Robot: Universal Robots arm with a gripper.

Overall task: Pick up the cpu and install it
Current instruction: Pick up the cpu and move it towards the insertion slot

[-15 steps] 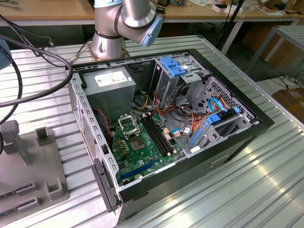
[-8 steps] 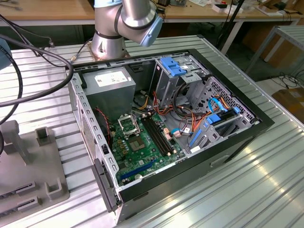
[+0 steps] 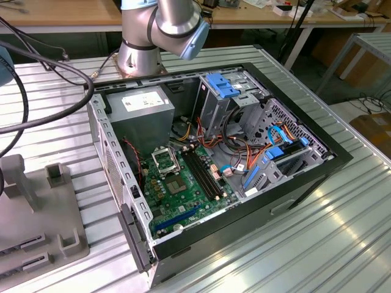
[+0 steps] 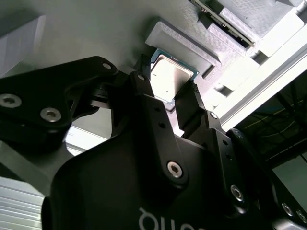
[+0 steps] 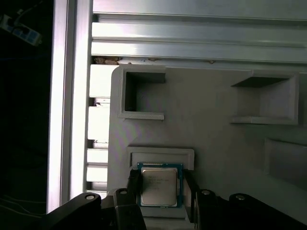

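The cpu (image 5: pixel 159 186) is a thin square chip with a silvery face and a green rim. It lies flat in a shallow pocket of a pale grey holder plate (image 5: pixel 211 120). My gripper (image 5: pixel 161 188) straddles it, with one black finger (image 5: pixel 134 184) against each of two opposite edges. In the second wrist view the cpu (image 4: pixel 169 76) sits between the fingertips of the gripper (image 4: pixel 168 80), which is shut on the chip. In the exterior view, the open computer case (image 3: pixel 214 152) shows the motherboard's greyish square socket (image 3: pixel 165 160).
The robot arm's base (image 3: pixel 142 52) stands behind the case. The grey holder block (image 3: pixel 43 207) lies at the exterior view's left on the ribbed metal table (image 3: pixel 317 244). Raised pockets (image 5: pixel 141 96) of the holder lie beyond the chip. Cables and drive cages (image 3: pixel 256 140) crowd the case.
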